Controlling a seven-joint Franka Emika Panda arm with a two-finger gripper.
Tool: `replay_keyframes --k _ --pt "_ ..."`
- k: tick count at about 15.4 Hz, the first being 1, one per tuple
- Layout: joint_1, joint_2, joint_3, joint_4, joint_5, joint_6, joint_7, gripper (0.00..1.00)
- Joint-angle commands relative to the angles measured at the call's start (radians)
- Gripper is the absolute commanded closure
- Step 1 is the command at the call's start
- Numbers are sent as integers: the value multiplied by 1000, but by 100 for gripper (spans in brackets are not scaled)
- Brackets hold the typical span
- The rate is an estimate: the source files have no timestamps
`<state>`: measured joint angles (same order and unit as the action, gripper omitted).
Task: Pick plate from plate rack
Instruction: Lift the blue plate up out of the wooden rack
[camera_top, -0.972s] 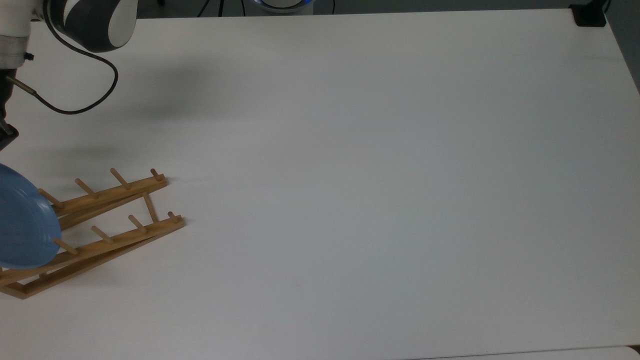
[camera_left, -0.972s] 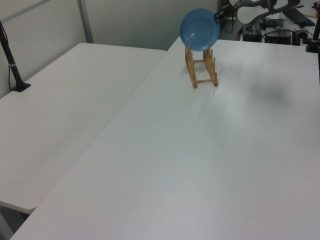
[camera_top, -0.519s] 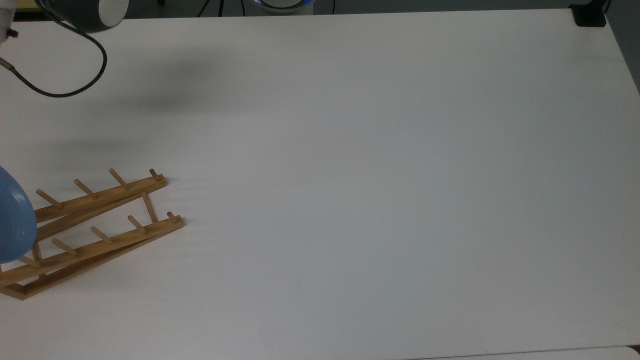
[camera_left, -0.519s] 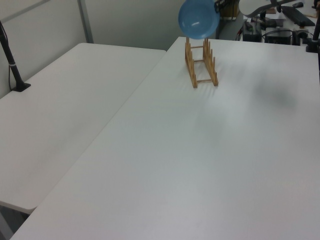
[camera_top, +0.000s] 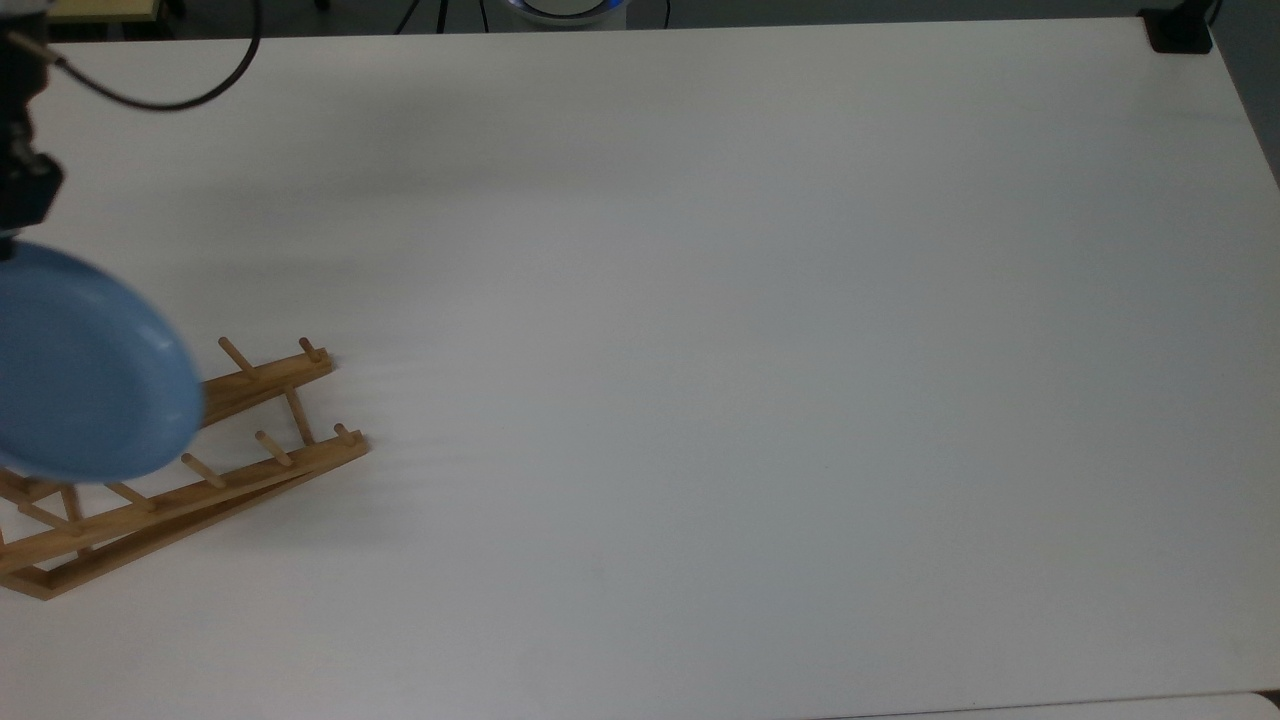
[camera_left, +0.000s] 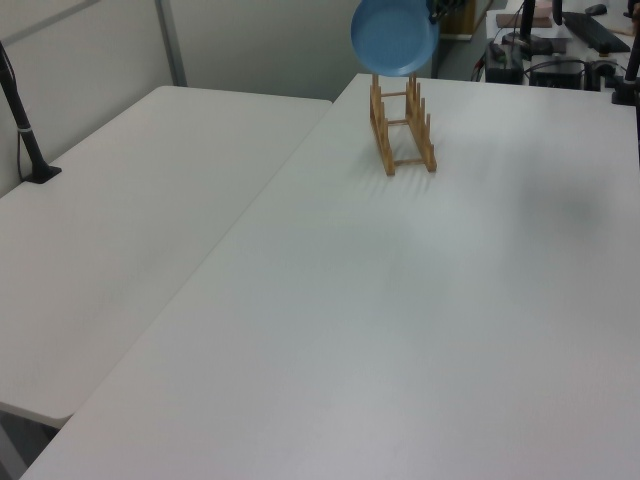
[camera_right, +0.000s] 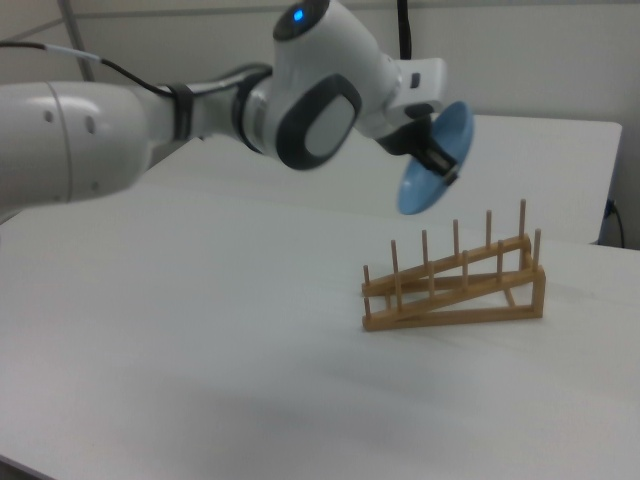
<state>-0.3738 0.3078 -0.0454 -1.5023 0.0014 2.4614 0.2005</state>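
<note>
Presently listed, left to right in the right view.

Arm (camera_right: 150, 110): one, glossy white shell with dark grey joint panels, rounded housings, reaching in from the right view's left.

Gripper (camera_right: 437, 160): one, black, clamped on the plate's rim; it also shows at the top view's left edge (camera_top: 22, 190), above the plate.

Plate (camera_right: 438, 158): one, round, shallow, plain light blue, glossy, with a raised rim. Held tilted in the air, above the rack and clear of its pegs. In the top view the plate (camera_top: 85, 365) overlaps the rack's left part; in the left view it (camera_left: 393, 36) hangs over the rack's far end.

Rack (camera_right: 455, 285): one, light-brown wood, two long parallel rails joined by crossbars, each rail carrying a row of upright round dowel pegs. Its slots hold nothing. It stands on the table; in the top view the rack (camera_top: 255, 455) sits near the left edge.

Table (camera_top: 750, 350): white, matte, flat; a second white table (camera_left: 110, 240) adjoins it on the left view's left.

Cable (camera_top: 160, 100): one, black, thin, looping at the top view's upper left.
</note>
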Motion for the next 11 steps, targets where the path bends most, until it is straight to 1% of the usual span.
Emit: replay_keyframes --k 1,4,6,8,9,11 --pt "6 -94 42 -41 95 -244 7 100" --pt "10 -114 58 -36 176 -460 -29 100" --pt "41 -121 58 -39 209 -594 -81 100" --pt "56 -119 61 -47 215 -718 -159 100" --pt "82 -119 64 -67 215 -751 -193 100" --pt "114 -119 64 -123 203 -756 -248 100"
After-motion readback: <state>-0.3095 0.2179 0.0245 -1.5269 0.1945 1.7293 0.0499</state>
